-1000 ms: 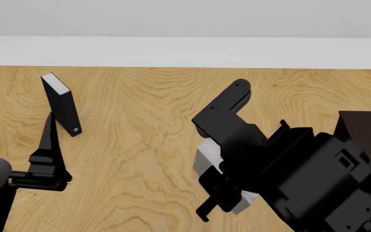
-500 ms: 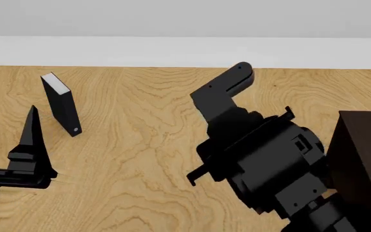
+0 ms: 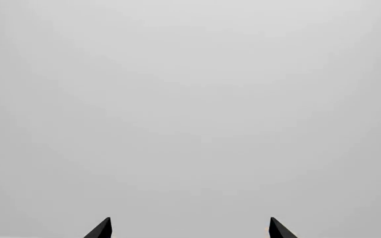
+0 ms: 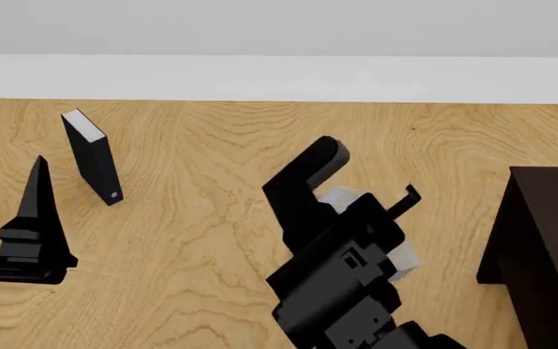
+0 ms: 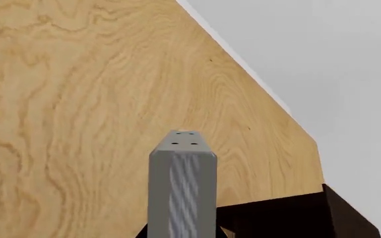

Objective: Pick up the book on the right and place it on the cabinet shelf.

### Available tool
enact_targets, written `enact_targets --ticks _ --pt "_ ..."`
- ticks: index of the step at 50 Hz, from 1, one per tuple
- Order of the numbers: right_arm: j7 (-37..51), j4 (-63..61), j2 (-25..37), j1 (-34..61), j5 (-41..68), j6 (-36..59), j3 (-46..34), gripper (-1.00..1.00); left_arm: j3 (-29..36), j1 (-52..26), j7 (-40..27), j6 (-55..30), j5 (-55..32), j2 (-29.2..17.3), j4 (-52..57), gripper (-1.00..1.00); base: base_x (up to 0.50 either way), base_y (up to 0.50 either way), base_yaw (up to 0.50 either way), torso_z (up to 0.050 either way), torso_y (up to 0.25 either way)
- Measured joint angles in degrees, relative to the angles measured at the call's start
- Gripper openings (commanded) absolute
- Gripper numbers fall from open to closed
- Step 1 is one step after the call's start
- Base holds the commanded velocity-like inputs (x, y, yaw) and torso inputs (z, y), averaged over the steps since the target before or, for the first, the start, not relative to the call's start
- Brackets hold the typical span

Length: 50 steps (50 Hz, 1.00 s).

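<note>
Where the right tool (image 4: 371, 203) grips, the book (image 5: 182, 191) shows smooth grey.

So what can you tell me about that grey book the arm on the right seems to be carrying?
The book is a thick, plain light-grey hardcover with a smooth, unmarked cover and pale page edges. The right gripper holds it off the wooden floor; most of it is hidden behind the black arm in the head view, where only pale corners peek out. The wrist view shows its narrow edge end-on, rising from between the fingers. It hangs short of the dark cabinet, not touching it.
</note>
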Motion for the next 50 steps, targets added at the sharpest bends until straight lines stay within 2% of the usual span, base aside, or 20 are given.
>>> enact_targets --ticks 10,22,29,50 --pt "8.7 6.3 -3.3 -1.7 -1.6 -2.2 -3.0 -1.00 -0.1 0.1 -0.2 -0.1 -0.5 -0.2 0.4 1.00 0.00 0.00 0.00 0.002 0.002" --pt "23.1 13.3 -5.2 0.4 15.0 -6.3 -18.8 -1.00 -0.2 0.1 -0.4 0.0 -0.9 -0.4 0.6 1.00 0.00 0.00 0.00 0.000 0.001" --pt "29.6 15.8 -5.6 0.6 20.4 -7.8 -24.6 -1.00 -0.2 0.1 -0.5 0.0 -1.1 -0.5 0.5 1.00 0.00 0.00 0.00 0.000 0.002" --pt "35.9 21.7 -6.0 -0.8 21.6 -11.2 -28.8 -1.00 0.1 0.0 -0.7 0.4 -1.3 -0.7 0.1 1.00 0.00 0.00 0.00 0.000 0.001"
